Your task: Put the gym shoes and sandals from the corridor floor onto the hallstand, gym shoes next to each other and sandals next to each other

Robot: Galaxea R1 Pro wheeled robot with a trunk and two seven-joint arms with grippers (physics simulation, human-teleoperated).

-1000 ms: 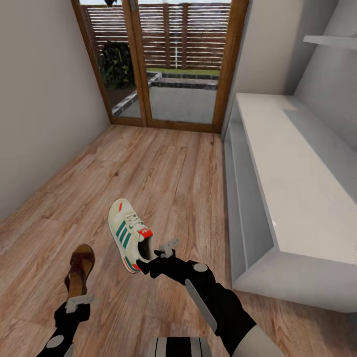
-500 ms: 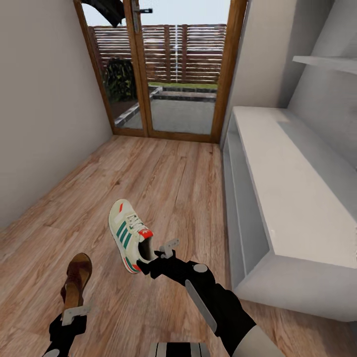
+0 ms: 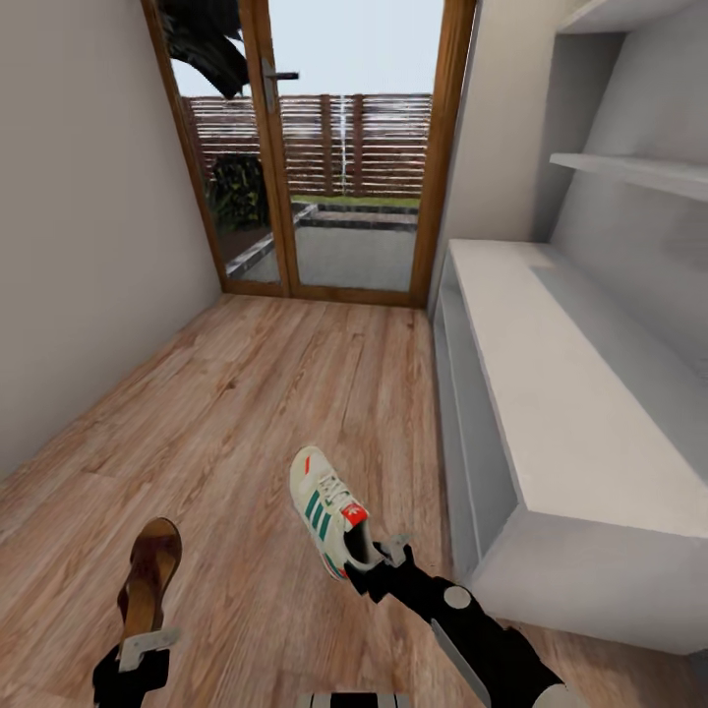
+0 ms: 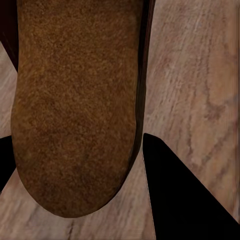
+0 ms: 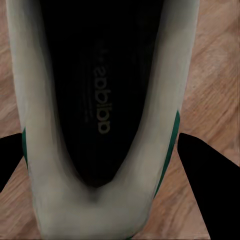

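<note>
One white gym shoe point(image 3: 327, 513) with green stripes hangs over the corridor floor point(image 3: 246, 393), toe pointing away from me. My right gripper point(image 3: 380, 562) is shut on its heel. The right wrist view looks into the shoe's dark insole point(image 5: 100, 95), with a finger point(image 5: 210, 175) on each side. A brown sandal point(image 3: 149, 575) is at the lower left, and my left gripper point(image 3: 144, 644) is shut on its heel end. The left wrist view shows its suede footbed point(image 4: 75, 100) between dark fingers point(image 4: 185, 200). The pale hallstand point(image 3: 570, 393) runs along the right wall, its top bare.
Wood-framed glass doors point(image 3: 334, 197) close the corridor's far end. A plain wall point(image 3: 79, 246) bounds the left side. Floating shelves point(image 3: 629, 172) hang above the hallstand, and open shelf slots point(image 3: 472, 433) face the floor.
The camera has tilted up, showing more of the doors and shelves. My right gripper has carried the gym shoe rightward, closer to the hallstand. The left gripper still holds the sandal.
</note>
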